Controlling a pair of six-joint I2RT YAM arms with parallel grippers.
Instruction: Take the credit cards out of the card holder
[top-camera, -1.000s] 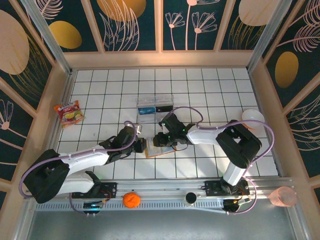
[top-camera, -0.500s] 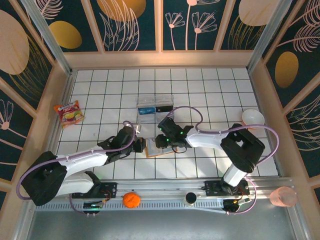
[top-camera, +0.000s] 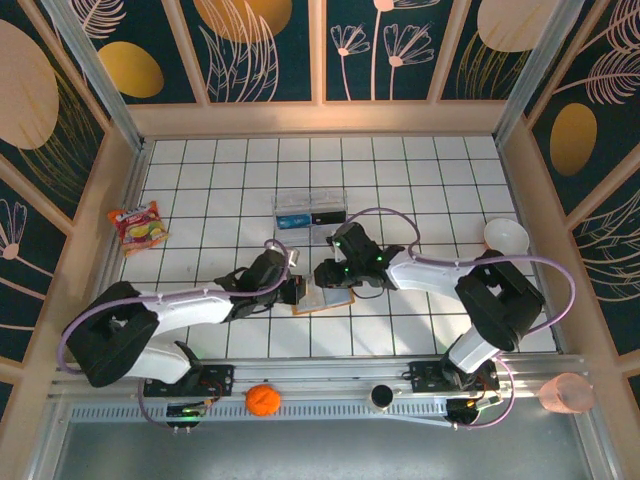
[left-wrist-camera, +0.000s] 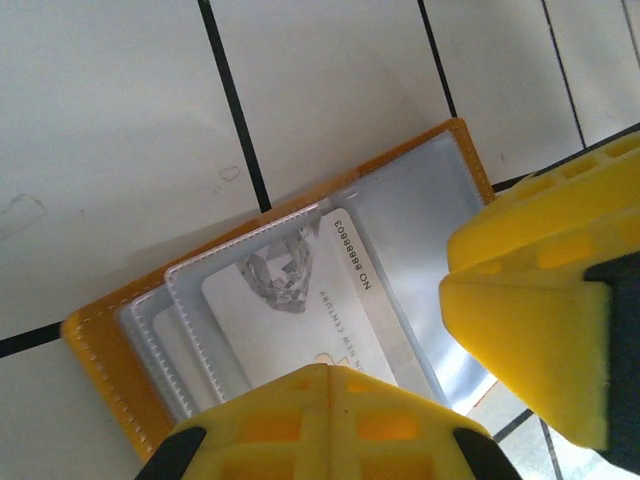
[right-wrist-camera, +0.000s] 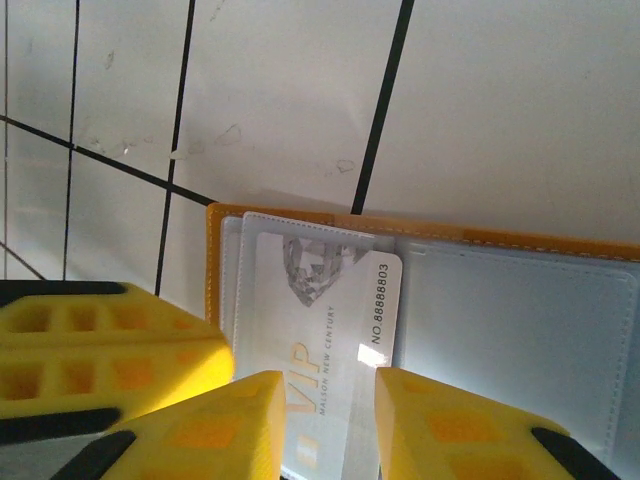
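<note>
The card holder (top-camera: 325, 300) lies open on the white tiled table, an orange wallet (left-wrist-camera: 100, 340) with clear inner sleeves (right-wrist-camera: 520, 320). A pale grey credit card (right-wrist-camera: 320, 320) marked VIP sits in the left sleeve, its numbered edge (left-wrist-camera: 355, 250) sticking out towards the fold. My left gripper (left-wrist-camera: 330, 385) is shut with nothing in it, its tips low over the wallet's left half (top-camera: 297, 289). Just above the same card, my right gripper (right-wrist-camera: 325, 430) is open, a yellow finger (right-wrist-camera: 200, 440) on each side. The card shows through the gap. It stands at the wallet's far edge (top-camera: 332, 282).
A clear plastic box (top-camera: 310, 210) stands just behind the wallet. A noodle packet (top-camera: 138, 225) lies at the far left and a white bowl (top-camera: 505, 235) at the right. An orange fruit (top-camera: 262, 400) and a pink cup (top-camera: 565, 392) sit on the front rail.
My left gripper has slid right, up to the wallet's left edge. The right gripper has shifted a little over the wallet and its fingers have drawn slightly closer.
</note>
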